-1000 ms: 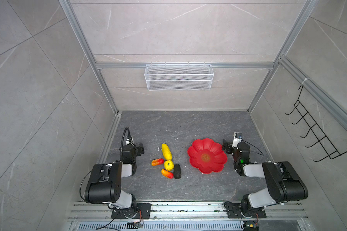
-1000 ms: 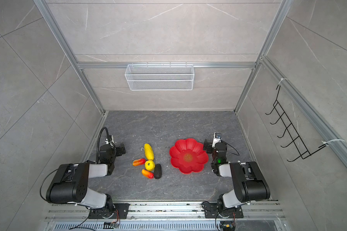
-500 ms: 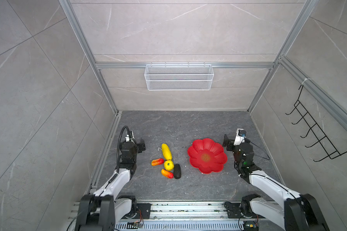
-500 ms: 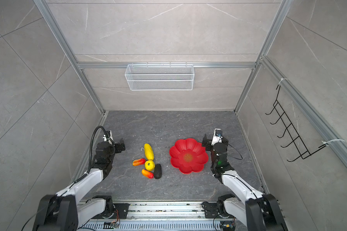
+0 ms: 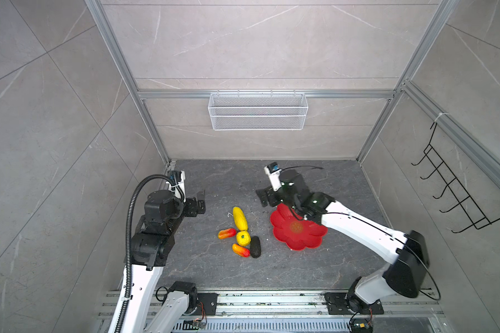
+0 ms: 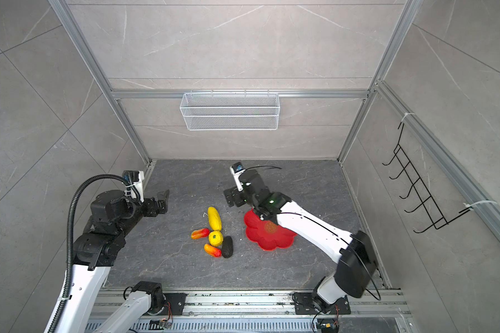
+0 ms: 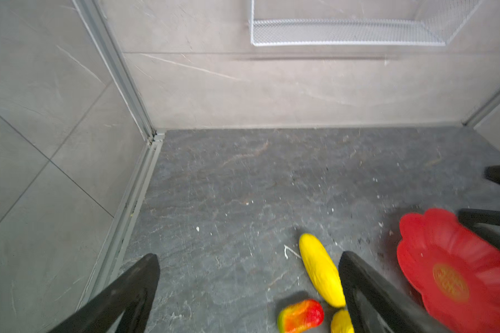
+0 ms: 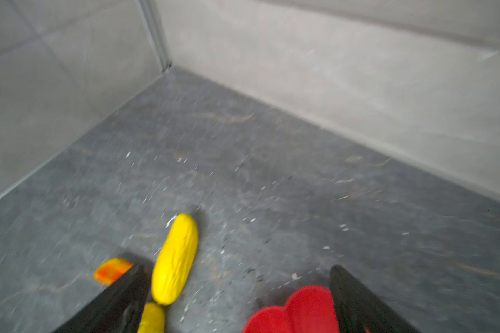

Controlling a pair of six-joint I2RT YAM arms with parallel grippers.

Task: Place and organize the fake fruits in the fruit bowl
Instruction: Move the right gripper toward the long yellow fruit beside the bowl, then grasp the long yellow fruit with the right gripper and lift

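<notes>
— How's the left arm [image 5: 139,276] standing?

— Up from its base at the near side, elbow bent, black wrist about level. The left gripper [image 5: 200,201] points forward and down, jaws apart. Its wrist view shows both fingers [image 7: 122,299] spread wide.

— And the right arm [image 5: 358,227]?

— Stretched long and low from its base, reaching in toward the middle. The right gripper [image 5: 262,198] points down and toward the back left, well apart from the left one. Its jaws are just as wide, as its own wrist view shows.
</notes>
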